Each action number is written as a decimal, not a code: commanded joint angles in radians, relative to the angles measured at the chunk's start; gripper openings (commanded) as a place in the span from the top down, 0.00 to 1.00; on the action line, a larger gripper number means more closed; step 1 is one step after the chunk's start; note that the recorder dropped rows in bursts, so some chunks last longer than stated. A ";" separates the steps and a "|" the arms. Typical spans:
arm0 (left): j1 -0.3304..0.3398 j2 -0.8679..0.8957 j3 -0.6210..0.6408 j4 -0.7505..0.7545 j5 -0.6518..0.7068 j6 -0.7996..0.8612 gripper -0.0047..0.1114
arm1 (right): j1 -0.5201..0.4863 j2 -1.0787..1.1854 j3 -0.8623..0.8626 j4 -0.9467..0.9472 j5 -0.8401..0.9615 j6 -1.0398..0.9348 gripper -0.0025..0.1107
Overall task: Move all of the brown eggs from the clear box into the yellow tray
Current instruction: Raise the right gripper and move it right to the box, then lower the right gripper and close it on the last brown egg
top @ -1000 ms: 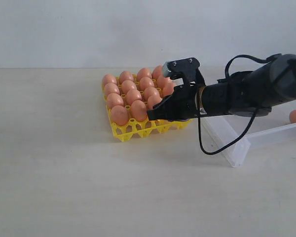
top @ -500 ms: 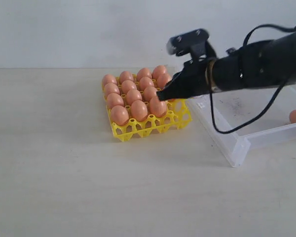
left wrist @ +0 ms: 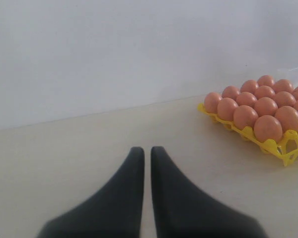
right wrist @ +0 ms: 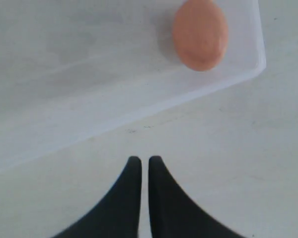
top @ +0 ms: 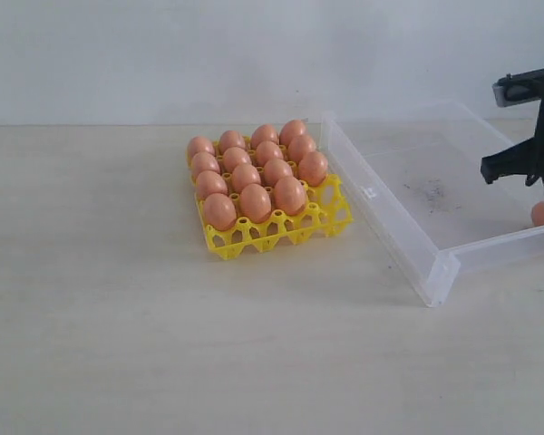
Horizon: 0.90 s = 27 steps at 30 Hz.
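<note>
Right claw (top: 490, 170) pulled back from bright yellow plastic egg tray (top: 254, 241) to right end of clear shallow plastic box (top: 394, 237), shut, empty. You see brown oval eggs (top: 256, 202) in all tray cups but one; last egg (right wrist: 199, 34) lies in box. Left claw (left wrist: 143, 148) narrow, empty, over counter (top: 118, 326).

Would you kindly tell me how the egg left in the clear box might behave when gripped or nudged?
The egg is a smooth oval, so a nudge would probably roll it across the flat floor of the clear box. Its rounded sides could slip from the right gripper unless held across the middle. If real, it is likely fragile.
</note>
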 commanded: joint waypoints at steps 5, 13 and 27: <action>-0.008 -0.001 0.004 -0.002 -0.003 -0.005 0.93 | -0.039 0.071 -0.016 -0.051 -0.140 -0.079 0.38; -0.008 -0.001 0.004 -0.002 -0.003 -0.005 0.93 | -0.042 0.178 -0.097 -0.179 -0.154 -0.013 0.60; -0.008 -0.001 0.004 -0.002 -0.003 -0.005 0.93 | -0.093 0.307 -0.210 -0.198 -0.129 0.012 0.60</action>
